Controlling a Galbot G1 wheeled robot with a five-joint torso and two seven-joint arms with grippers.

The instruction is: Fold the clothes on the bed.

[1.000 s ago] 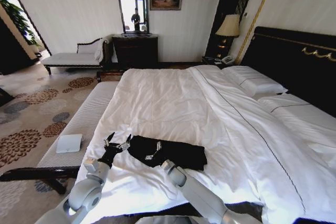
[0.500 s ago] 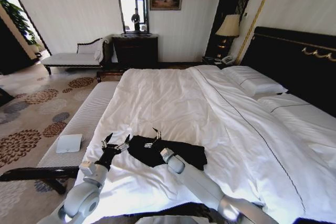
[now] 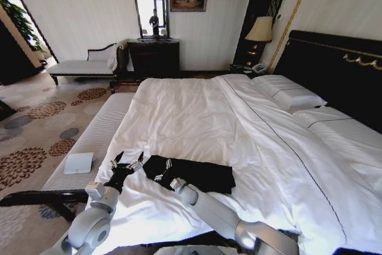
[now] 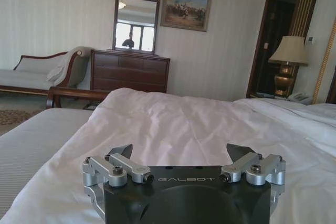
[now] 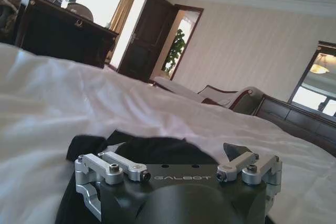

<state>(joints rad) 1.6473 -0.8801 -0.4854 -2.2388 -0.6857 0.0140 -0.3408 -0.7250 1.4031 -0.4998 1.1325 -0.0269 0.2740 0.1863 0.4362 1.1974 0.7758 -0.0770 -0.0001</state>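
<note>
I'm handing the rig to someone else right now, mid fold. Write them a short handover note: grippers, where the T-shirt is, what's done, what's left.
Left gripper: jaws open, holding nothing, over the white duvet just left of the T-shirt.
Right gripper: jaws open, holding nothing, over the T-shirt's left part.
T-shirt: black, lying in a compact, rough rectangle near the foot of the bed, close to the robot.
Done: it looks at least partly folded; I cannot tell how many folds.
Left: check the shape, then finish or tidy the fold if needed.

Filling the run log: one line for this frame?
left end effector: open, beside T-shirt | right end effector: open, over T-shirt | T-shirt: folded, on bed
</note>
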